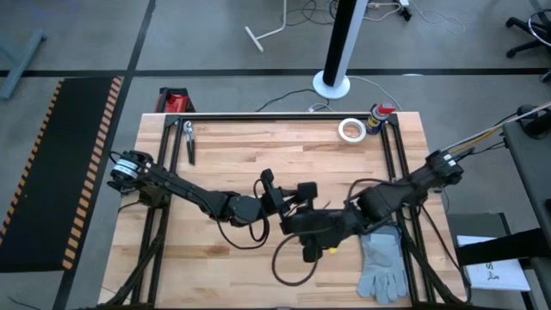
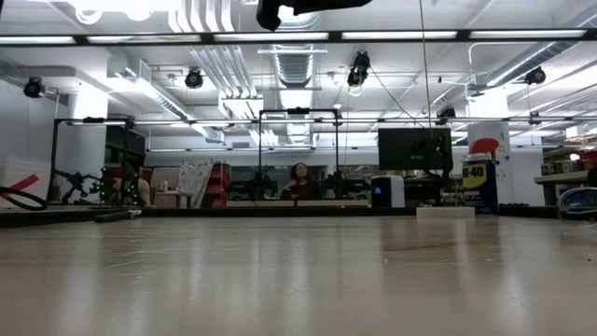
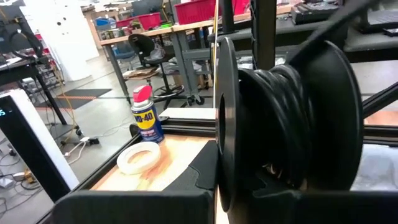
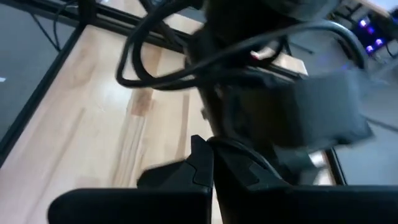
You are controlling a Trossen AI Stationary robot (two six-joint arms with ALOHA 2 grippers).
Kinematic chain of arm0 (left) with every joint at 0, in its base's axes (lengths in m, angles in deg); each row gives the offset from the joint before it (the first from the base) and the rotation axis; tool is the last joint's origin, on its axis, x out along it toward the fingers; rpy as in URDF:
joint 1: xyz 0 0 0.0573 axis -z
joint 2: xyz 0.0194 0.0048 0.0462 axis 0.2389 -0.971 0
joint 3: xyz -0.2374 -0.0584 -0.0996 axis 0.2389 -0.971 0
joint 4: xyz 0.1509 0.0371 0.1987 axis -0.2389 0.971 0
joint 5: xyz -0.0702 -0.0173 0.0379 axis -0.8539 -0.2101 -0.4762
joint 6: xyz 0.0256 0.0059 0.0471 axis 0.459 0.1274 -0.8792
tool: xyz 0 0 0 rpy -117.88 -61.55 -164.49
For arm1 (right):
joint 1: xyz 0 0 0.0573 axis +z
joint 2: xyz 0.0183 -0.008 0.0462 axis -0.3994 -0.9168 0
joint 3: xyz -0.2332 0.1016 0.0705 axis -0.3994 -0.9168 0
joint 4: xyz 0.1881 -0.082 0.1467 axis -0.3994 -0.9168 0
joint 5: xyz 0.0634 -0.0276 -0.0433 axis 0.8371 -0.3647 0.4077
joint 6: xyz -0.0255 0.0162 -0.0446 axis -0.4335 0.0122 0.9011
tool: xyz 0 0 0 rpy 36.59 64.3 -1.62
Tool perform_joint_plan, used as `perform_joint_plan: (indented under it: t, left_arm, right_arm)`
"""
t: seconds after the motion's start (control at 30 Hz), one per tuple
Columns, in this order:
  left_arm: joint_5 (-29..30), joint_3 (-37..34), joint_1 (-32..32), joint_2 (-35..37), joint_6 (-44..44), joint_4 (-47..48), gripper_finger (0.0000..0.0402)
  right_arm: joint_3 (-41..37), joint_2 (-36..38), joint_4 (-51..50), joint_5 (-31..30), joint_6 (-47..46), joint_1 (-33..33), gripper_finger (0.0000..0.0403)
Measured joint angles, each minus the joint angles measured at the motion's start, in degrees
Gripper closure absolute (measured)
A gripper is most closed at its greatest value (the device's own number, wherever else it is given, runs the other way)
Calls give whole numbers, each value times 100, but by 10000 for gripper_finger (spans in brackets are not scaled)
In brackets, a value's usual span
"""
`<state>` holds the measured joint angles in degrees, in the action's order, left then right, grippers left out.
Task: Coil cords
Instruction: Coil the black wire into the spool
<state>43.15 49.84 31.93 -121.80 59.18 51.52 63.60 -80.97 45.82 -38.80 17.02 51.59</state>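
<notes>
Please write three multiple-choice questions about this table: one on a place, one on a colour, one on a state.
1. Where does the grey glove lie?
A) far left corner B) near right corner C) centre
2. What colour is the tape roll?
A) white B) red C) blue
3. How is the cord arranged?
A) pulled straight B) wound on a spool C) tight ball

1 B: it lies by the near right edge.
2 A: it shows white on the wood.
3 B: it is wound on a black spool at the left gripper, mid-table.
</notes>
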Motion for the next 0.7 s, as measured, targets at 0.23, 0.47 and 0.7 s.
perform_joint_plan:
  t: [0.23,0.47,0.7]
  left_arm:
    - [-130,-39,-2,-4,-9,-113,402]
    - [-301,-42,59,-9,-565,-637,402]
    - [-424,-55,59,-31,-887,-1029,401]
  right_arm:
    - [0,-152,289,410,245,-105,403]
    - [0,-108,329,1326,-78,-203,403]
    - [-12,-99,208,1296,-217,-137,403]
